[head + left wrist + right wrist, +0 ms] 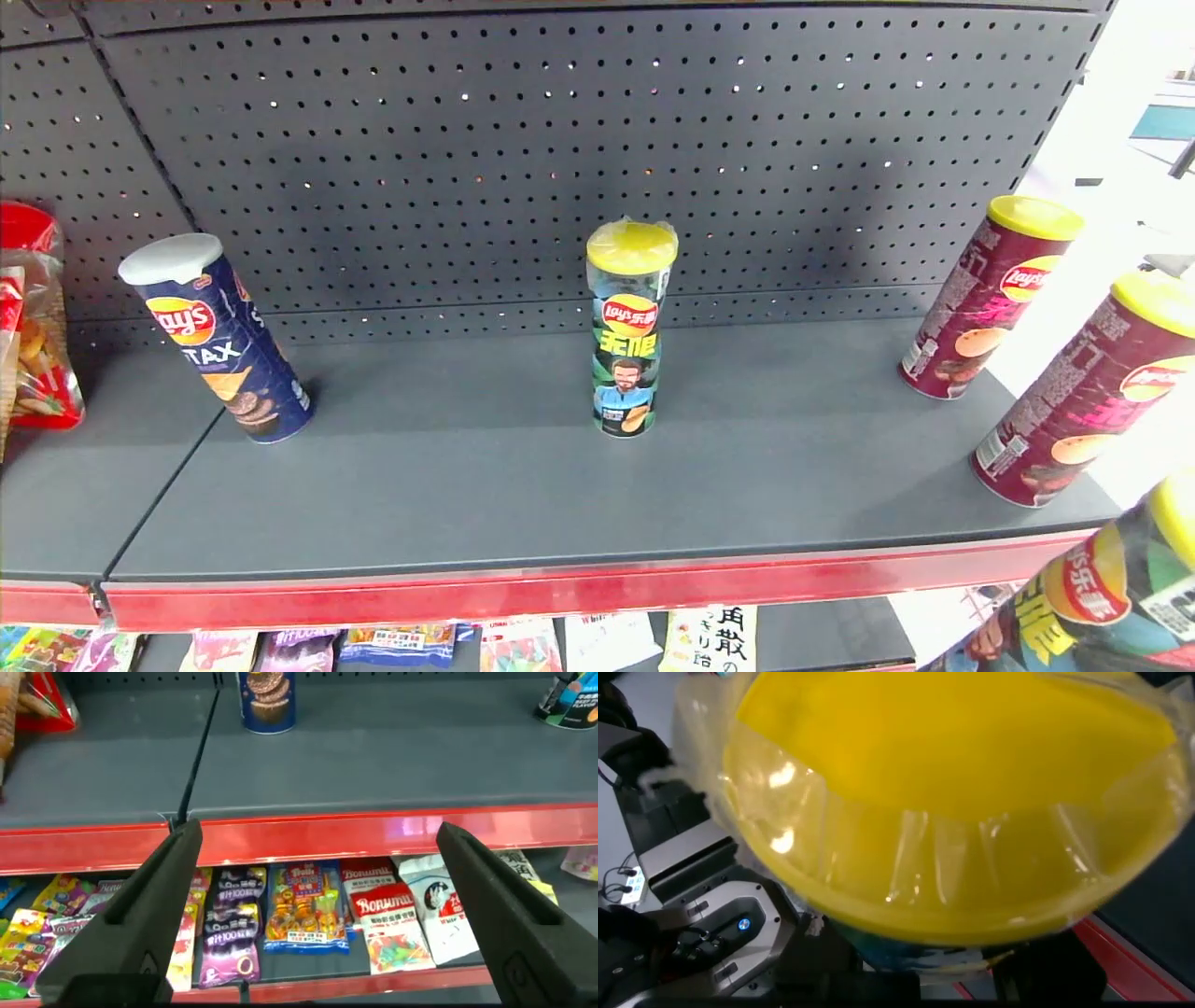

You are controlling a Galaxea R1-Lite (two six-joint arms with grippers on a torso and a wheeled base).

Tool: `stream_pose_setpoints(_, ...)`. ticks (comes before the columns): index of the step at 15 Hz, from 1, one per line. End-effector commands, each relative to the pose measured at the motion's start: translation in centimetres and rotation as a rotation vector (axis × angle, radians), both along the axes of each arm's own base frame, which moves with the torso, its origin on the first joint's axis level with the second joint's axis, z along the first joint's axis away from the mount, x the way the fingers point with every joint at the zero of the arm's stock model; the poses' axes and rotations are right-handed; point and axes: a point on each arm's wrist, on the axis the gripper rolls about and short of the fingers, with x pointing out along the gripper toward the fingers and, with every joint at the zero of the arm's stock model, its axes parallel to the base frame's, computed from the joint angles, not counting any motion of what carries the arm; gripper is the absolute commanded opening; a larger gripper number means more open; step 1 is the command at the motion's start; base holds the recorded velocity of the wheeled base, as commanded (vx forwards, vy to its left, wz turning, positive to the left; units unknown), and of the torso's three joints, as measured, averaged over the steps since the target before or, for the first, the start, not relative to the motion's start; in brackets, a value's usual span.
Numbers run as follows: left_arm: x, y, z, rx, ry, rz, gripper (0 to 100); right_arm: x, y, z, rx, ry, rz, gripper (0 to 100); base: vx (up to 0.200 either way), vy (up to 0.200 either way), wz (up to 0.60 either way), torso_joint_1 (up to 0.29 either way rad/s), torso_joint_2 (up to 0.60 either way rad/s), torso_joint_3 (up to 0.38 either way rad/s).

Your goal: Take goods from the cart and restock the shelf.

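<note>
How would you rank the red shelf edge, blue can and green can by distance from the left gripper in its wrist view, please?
From the left gripper:
1. Red shelf edge, just ahead.
2. Blue can, back on the shelf.
3. Green can, farther right.

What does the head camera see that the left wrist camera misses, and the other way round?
Head view adds maroon chip cans at the shelf's right, the pegboard back and the yellow lid of the green chip can. Left wrist view adds the open left tool and the fronts of the candy bags below. Both share the blue chip can, the green chip can's base and the red shelf edge.
</note>
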Motion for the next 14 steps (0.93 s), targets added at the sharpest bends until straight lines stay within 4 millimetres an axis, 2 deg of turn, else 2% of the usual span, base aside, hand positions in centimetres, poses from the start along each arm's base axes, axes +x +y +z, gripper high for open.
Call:
stream_pose_setpoints(1, 0.0, 0.0, 0.0, 0.002, 0.003, -0.002, 100, 0.1, 0.0, 0.1, 0.001, -0.002, 0.001, 0, 0.0, 0.0, 0.0, 0.0, 0.0, 0.0)
stream_pose_setpoints(5, 0.1, 0.0, 0.1, 0.012, 0.019, -0.03, 100, 0.0, 0.0, 0.0, 0.0, 0.002, -0.002, 0, 0.0, 0.0, 0.0, 0.0, 0.0, 0.0)
stream_pose_setpoints(6, -0.3, -0.2, 2.9, -0.006, -0.041, -0.107, 100, 0.1, 0.0, 0.4, 0.006, -0.008, -0.003, 0, 0.0, 0.0, 0.0, 0.0, 0.0, 0.0)
stream_pose_setpoints(7, 0.6, -0.2, 8.6, -0.056, -0.031, -0.161, 100, 0.1, 0.0, 0.4, 0.006, -0.012, -0.002, 0, 0.0, 0.0, 0.0, 0.0, 0.0, 0.0)
stream_pose_setpoints(8, 1.9, -0.3, 12.9, -0.079, -0.038, -0.193, 100, 0.0, 0.0, 0.4, 0.005, -0.011, -0.004, 0, 0.0, 0.0, 0.0, 0.0, 0.0, 0.0)
stream_pose_setpoints(9, 3.5, -0.6, 15.1, -0.069, -0.008, -0.323, 100, -0.1, -0.1, 0.2, 0.002, -0.008, -0.005, 0, 0.0, 0.0, 0.0, 0.0, 0.0, 0.0)
stream_pose_setpoints(10, 6.3, -1.2, 16.4, -0.025, 0.066, -0.442, 100, 0.1, 0.0, 0.3, 0.004, -0.005, -0.014, 0, 0.0, 0.0, 0.0, 0.0, 0.0, 0.0)
stream_pose_setpoints(11, 9.7, -1.8, 17.3, 0.035, 0.135, -0.502, 100, 0.4, 0.0, 0.3, -0.001, 0.005, -0.024, 0, 0.0, 0.0, 0.0, 0.0, 0.0, 0.0)
stream_pose_setpoints(12, 11.3, -2.4, 17.7, 0.065, 0.159, -0.582, 100, 0.5, 0.1, 0.3, -0.003, 0.009, -0.026, 0, 0.0, 0.0, 0.0, 0.0, 0.0, 0.0)
stream_pose_setpoints(13, 15.6, -5.0, 18.5, 0.081, 0.204, -0.811, 100, 0.7, 0.2, 0.4, -0.005, 0.013, -0.026, 0, 0.0, 0.0, 0.0, 0.0, 0.0, 0.0)
stream_pose_setpoints(14, 18.1, -6.5, 18.6, 0.077, 0.234, -0.902, 100, 0.9, 0.3, 0.4, -0.007, 0.016, -0.021, 0, 0.0, 0.0, 0.0, 0.0, 0.0, 0.0)
